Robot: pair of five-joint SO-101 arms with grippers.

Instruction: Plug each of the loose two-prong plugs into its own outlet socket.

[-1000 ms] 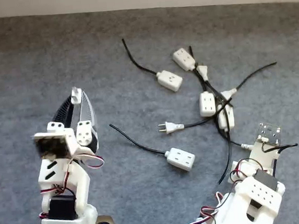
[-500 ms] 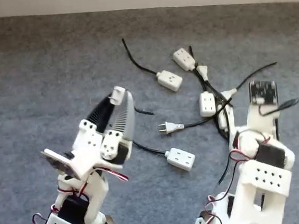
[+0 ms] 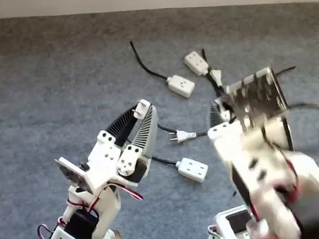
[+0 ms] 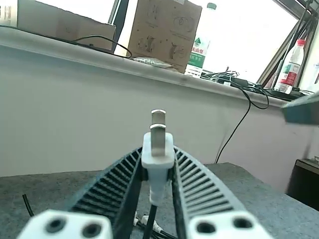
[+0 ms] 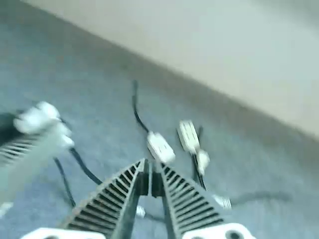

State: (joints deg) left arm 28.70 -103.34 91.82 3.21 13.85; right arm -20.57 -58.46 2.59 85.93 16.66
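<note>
My left gripper (image 4: 158,155) is shut on a white two-prong plug (image 4: 158,142), prongs pointing away past the fingertips and its black cord trailing back between the fingers. From above, that gripper (image 3: 142,114) hovers over the mat left of a loose plug (image 3: 181,135). One white outlet socket (image 3: 192,170) lies just right of the left arm, and two more (image 3: 180,86) (image 3: 196,63) lie farther back. My right gripper (image 5: 150,173) is shut and empty, raised above the mat. Beyond it are two sockets (image 5: 160,147) (image 5: 188,135) and a small plug (image 5: 202,160).
The raised right arm (image 3: 262,144) covers the tangle of cords and sockets at the right of the grey mat (image 3: 45,90). Black cords run among the sockets. A pale wall borders the mat's far edge.
The left arm swung right, carrying its plug toward the middle. The right arm lifted from the front edge and now hangs over the right-hand sockets, hiding them.
</note>
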